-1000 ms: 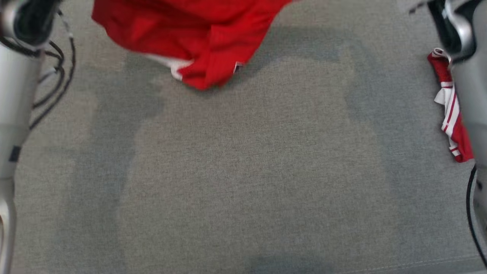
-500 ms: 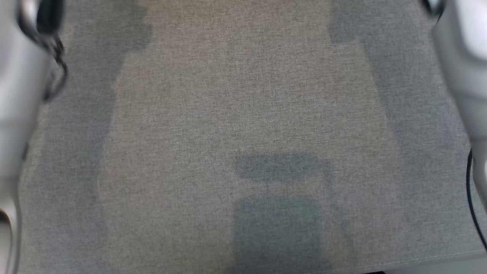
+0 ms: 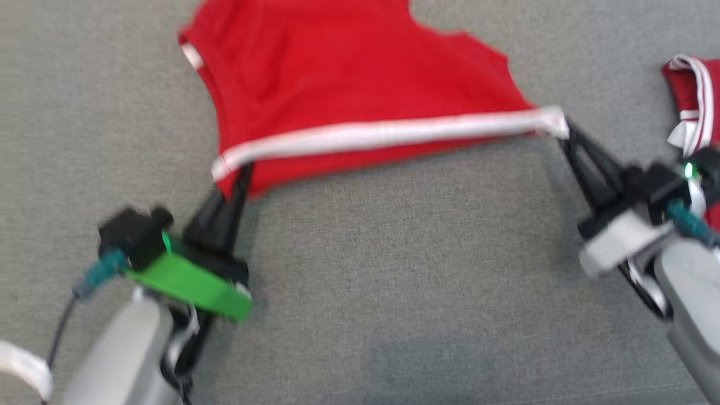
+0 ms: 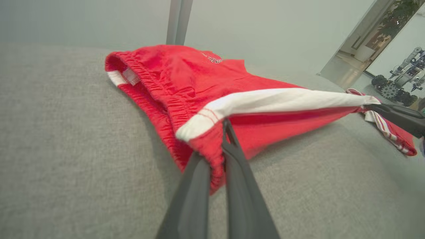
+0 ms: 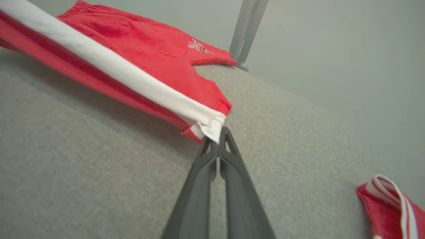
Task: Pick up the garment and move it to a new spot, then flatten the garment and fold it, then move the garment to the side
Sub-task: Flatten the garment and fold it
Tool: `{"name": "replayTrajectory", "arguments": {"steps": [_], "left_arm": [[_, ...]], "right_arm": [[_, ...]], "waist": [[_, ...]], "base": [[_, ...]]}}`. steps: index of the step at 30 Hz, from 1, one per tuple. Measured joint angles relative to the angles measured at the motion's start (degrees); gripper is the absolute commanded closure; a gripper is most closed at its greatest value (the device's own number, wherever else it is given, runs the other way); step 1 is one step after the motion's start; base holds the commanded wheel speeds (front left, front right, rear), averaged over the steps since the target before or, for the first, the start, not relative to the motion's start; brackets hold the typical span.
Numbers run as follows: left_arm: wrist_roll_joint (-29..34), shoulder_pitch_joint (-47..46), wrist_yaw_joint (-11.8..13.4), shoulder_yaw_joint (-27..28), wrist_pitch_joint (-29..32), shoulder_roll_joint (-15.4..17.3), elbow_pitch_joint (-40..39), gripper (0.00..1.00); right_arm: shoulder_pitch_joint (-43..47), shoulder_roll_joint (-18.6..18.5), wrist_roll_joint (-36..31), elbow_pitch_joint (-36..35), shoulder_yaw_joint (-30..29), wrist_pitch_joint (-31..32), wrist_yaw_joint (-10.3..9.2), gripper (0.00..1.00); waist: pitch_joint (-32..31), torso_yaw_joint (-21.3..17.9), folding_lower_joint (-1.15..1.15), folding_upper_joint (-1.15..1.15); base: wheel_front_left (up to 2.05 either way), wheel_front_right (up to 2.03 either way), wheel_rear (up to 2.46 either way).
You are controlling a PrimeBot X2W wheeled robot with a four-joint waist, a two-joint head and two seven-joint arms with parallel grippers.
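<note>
1. Left gripper (image 3: 241, 170): jaws pressed together, pinching the waistband corner of the shorts (image 3: 349, 73) at the left end of the white stripe (image 3: 382, 132).
2. Shorts: the far part rests on the grey surface (image 3: 394, 253). The near edge hangs lifted and taut between both grippers. This two-corner hold likely serves to spread the fabric flat for folding.
3. Right gripper (image 3: 565, 130): jaws pressed together, pinching the hem corner at the stripe's right end.
4. A second garment (image 3: 694, 95) lies far right, apart from the shorts.
</note>
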Motion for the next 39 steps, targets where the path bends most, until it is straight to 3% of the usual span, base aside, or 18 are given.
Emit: {"name": "replayTrajectory", "arguments": {"steps": [9, 13, 18, 21, 25, 32, 39], "left_arm": [[5.06, 29.1, 0.01, 4.98, 0.01, -5.71, 0.14, 1.0], [5.7, 41.29, 1.7, 7.67, 0.02, -8.92, -2.59, 1.0], [5.37, 46.13, 2.59, 9.36, 0.07, -11.25, -7.94, 1.0], [3.55, 43.78, 2.59, 10.04, 1.47, -11.72, -10.22, 1.0], [2.02, 33.28, 2.58, 11.48, 5.12, -11.84, -11.59, 1.0], [1.6, 12.13, 3.27, 9.85, 10.93, -15.72, -1.34, 1.0], [2.59, 1.72, 5.75, 8.12, 10.02, -17.95, 9.78, 1.0]], "right_arm": [[31.46, -4.95, 2.31, -4.14, 0.27, -0.04, 0.05, 1.0], [44.75, -6.68, 4.93, -9.17, -0.63, -0.04, 0.08, 1.0], [49.47, -6.83, 5.66, -16.27, -6.16, 0.35, 0.07, 1.0], [44.66, -7.32, 5.56, -18.82, -6.61, 2.7, 0.05, 1.0], [30.39, -8.79, 6.0, -19.16, -3.78, 6.76, 0.01, 1.0], [2.63, -10.24, 10.24, -7.61, 6.55, 11.63, -0.02, 1.0], [-14.41, -8.25, 13.63, 5.9, 17.04, 11.55, -0.02, 1.0]], "waist": [[-11.86, 1.67, -0.01, 0.0], [-17.7, 2.58, -0.01, 0.0], [-23.14, 4.04, -0.01, 0.0], [-23.98, 5.27, -0.01, 0.0], [-22.56, 5.82, -0.01, 0.0], [-15.05, 7.03, -0.01, 0.0], [-6.82, 10.45, -0.01, 0.0]], "base": [[0.0, 0.0, 0.0], [0.0, 0.0, 0.0], [0.0, 0.0, 0.0], [0.0, 0.0, 0.0], [0.0, 0.0, 0.0], [0.0, 0.0, 0.0], [0.0, 0.0, 0.0]]}}
